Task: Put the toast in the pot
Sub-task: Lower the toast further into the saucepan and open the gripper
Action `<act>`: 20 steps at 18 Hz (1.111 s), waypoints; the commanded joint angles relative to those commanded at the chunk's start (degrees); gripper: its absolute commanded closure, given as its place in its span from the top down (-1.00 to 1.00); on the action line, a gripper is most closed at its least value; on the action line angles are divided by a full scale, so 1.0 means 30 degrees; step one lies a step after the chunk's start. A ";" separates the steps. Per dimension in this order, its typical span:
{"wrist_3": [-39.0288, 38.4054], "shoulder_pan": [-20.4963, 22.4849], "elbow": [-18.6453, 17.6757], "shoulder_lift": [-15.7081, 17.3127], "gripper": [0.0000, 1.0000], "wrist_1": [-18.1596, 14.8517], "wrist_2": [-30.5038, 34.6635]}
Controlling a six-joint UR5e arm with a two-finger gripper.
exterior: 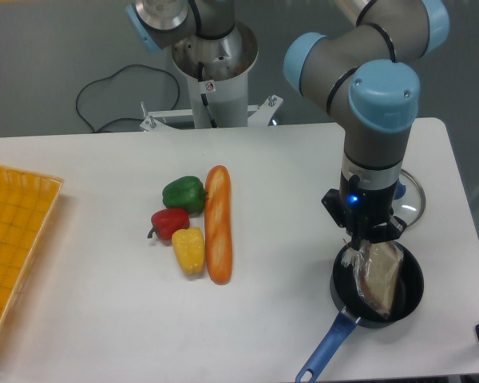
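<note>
The toast (381, 278) is a flat, squarish slice with a pale beige-grey face and a brown crust edge, enclosed in shiny clear wrap that bunches at its upper left corner. It hangs from the gripper above the pot (411, 299), at a tilt, in the lower right of the frame. The pot is a small round black saucepan; its long blue handle (326, 349) runs down and to the left toward the bottom edge of the frame. The arm enters from the upper right, with light-blue joint caps and grey links, and its final link points straight down over the pot. The gripper (362, 243) hangs vertically above the upper left rim of the pot, a blue indicator light showing on its body. The jaws are closed on the bunched wrap at the upper corner of the toast. Behind the gripper, toward the right edge, a round glass lid (413, 199) lies on the white table (104, 319). Left of centre lies a long orange-brown baguette (218, 224), with a green pepper (184, 193), a red pepper (169, 223) and a yellow pepper (189, 250) touching its left side. A yellow basket (16, 239) occupies the left edge of the frame.
</note>
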 joint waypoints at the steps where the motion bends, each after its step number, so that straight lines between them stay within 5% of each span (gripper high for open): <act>1: 0.0000 0.0000 -0.0059 0.0029 -1.00 0.0000 0.0000; 14: 0.0352 0.0029 -0.0469 -0.0293 -1.00 0.0820 0.0059; 20: 0.0468 0.0029 -0.1669 -0.0264 -1.00 0.1696 0.0117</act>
